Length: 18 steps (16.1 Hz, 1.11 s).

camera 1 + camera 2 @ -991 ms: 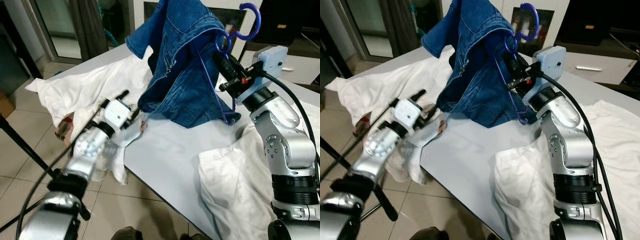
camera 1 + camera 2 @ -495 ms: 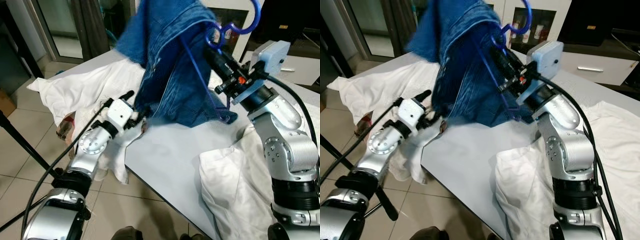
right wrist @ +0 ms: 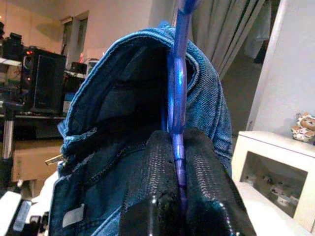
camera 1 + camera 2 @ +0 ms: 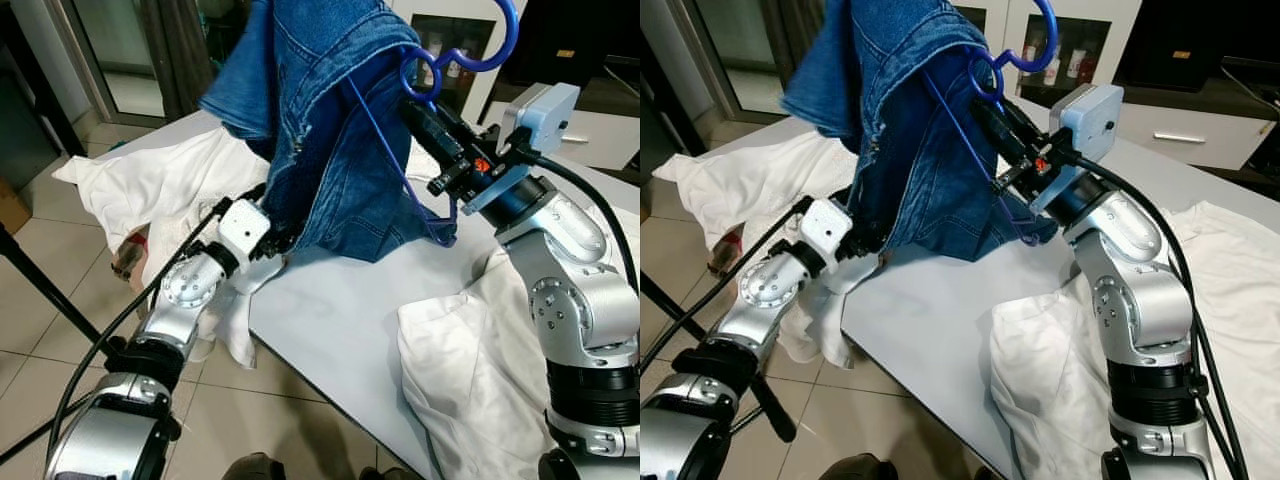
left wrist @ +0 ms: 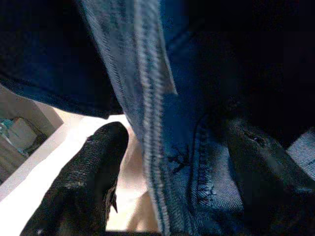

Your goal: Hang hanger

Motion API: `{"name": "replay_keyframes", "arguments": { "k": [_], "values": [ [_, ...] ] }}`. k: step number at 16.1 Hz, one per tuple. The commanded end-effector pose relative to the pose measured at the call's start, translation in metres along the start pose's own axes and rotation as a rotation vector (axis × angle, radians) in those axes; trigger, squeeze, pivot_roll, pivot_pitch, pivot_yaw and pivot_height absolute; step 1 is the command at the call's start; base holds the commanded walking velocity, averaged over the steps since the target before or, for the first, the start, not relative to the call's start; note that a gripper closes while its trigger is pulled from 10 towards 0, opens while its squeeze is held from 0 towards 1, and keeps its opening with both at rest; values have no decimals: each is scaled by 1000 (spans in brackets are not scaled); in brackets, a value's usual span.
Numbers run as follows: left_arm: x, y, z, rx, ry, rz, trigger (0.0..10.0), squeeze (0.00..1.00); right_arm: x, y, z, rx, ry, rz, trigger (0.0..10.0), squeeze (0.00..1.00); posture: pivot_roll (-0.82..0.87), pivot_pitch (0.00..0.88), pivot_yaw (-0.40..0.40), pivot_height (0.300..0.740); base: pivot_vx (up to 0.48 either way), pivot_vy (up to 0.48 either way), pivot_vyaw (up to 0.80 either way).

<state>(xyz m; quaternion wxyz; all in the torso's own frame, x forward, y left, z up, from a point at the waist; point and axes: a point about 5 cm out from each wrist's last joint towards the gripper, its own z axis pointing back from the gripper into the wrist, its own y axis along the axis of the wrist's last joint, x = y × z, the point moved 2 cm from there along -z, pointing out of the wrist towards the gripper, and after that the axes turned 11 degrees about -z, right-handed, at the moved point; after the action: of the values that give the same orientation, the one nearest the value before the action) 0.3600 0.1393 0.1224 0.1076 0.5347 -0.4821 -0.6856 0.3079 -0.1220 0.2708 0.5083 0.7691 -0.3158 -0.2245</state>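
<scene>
A blue plastic hanger (image 4: pixel 478 58) with a blue denim garment (image 4: pixel 330 130) draped over it is held up above the grey table (image 4: pixel 340 310). My right gripper (image 4: pixel 415 112) is shut on the hanger just below its hook; the right wrist view shows the hanger's bar (image 3: pixel 176 98) pinched between both pads. My left gripper (image 4: pixel 275 235) is at the garment's lower left edge. In the left wrist view its fingers (image 5: pixel 93 167) stand apart, open, with a stitched denim seam (image 5: pixel 152 123) hanging between them.
White cloth (image 4: pixel 160 180) lies heaped on the table's left end and hangs over its edge. Another white cloth (image 4: pixel 470 370) covers the near right corner. A black tripod leg (image 4: pixel 40 290) crosses the tiled floor at left. A low white cabinet (image 4: pixel 1200 135) stands behind.
My right gripper has carried the hanger and garment a little to the left. My left gripper has moved in under the garment's lower edge.
</scene>
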Motion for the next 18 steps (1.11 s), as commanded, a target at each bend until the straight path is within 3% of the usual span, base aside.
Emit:
{"name": "replay_keyframes", "arguments": {
  "k": [1,2,11,15,18],
  "values": [
    [8,-4,-1,-29,-42,2,4863,0,-3,9,1,37,15,7,0,0,15,17,-13,740,0,0,0],
    [11,-4,-1,-26,-51,11,0,0,-3,9,1,35,17,6,0,0,15,17,-13,740,0,0,0],
    [22,4,-3,19,-91,9,0,0,-4,3,1,15,15,-3,0,0,18,17,-14,740,0,0,0],
    [23,10,-3,64,-85,31,0,0,13,-5,0,-37,-102,27,0,0,24,18,-13,740,0,0,0],
    [31,12,-6,61,-106,-54,0,0,14,-10,-6,-87,-154,43,0,0,28,16,-11,740,0,0,0]
  ]
}}
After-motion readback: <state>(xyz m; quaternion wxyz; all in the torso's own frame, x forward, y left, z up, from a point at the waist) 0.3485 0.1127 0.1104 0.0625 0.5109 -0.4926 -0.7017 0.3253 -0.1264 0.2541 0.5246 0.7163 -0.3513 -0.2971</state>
